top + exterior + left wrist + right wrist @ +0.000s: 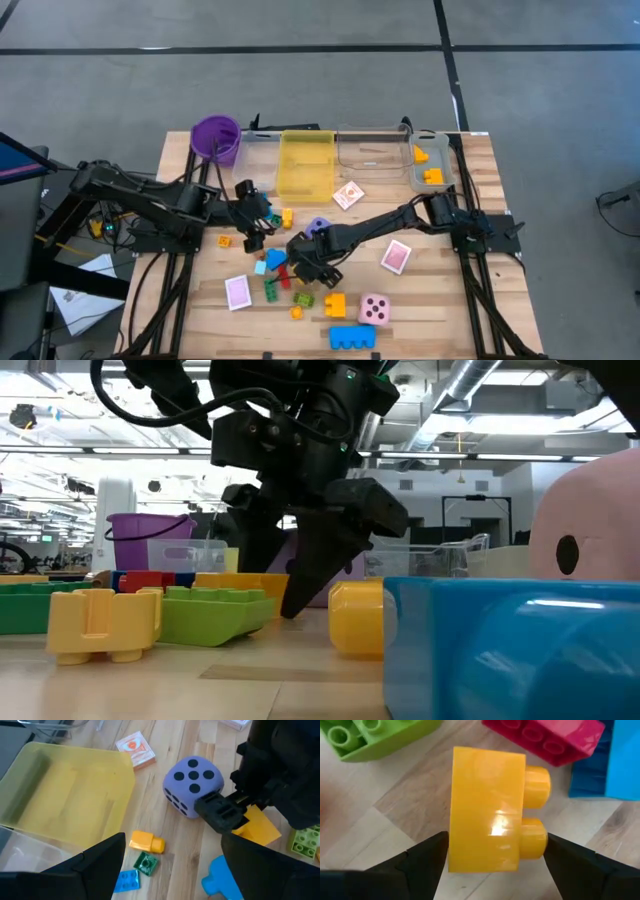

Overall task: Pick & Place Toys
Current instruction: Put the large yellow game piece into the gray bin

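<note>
My left gripper [252, 236] hangs open beside the purple die [192, 784]; my right gripper [490, 865] straddles a yellow brick [492, 810] lying on the table [440, 300], fingers spread, unclosed; two dice, three cards visible.

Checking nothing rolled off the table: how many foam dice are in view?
2. The purple die sits mid-table near the yellow bin; the pink die is beside the big blue brick. The arms could hide another.
</note>
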You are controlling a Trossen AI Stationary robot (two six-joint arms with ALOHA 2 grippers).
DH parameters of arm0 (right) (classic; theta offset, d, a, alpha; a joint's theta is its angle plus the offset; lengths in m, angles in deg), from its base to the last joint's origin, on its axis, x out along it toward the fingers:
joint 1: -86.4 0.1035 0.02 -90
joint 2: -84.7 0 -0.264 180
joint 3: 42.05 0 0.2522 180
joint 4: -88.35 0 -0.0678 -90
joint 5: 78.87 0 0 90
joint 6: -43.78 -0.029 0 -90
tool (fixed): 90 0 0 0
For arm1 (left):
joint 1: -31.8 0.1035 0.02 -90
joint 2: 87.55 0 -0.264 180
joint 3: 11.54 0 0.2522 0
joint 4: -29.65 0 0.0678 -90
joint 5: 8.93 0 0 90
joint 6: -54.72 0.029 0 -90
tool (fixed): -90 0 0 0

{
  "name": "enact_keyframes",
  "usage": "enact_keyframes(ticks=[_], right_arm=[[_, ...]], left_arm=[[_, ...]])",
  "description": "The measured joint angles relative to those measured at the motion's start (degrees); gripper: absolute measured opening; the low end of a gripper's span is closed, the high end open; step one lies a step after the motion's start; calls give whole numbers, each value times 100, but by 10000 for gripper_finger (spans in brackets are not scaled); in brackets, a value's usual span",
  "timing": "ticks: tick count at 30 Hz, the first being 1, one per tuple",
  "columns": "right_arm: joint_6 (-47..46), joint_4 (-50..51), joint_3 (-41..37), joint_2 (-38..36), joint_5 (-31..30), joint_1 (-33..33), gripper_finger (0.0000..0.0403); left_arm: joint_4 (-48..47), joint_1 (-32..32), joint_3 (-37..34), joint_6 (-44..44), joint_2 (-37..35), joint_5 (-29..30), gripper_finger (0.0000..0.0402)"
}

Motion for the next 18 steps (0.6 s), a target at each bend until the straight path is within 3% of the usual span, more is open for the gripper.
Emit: enact_keyframes(ticks=[18], right_arm=[[-422, 13, -11, -26, 155, 162, 285]], left_arm=[[14, -1, 0, 0, -31, 5, 319]])
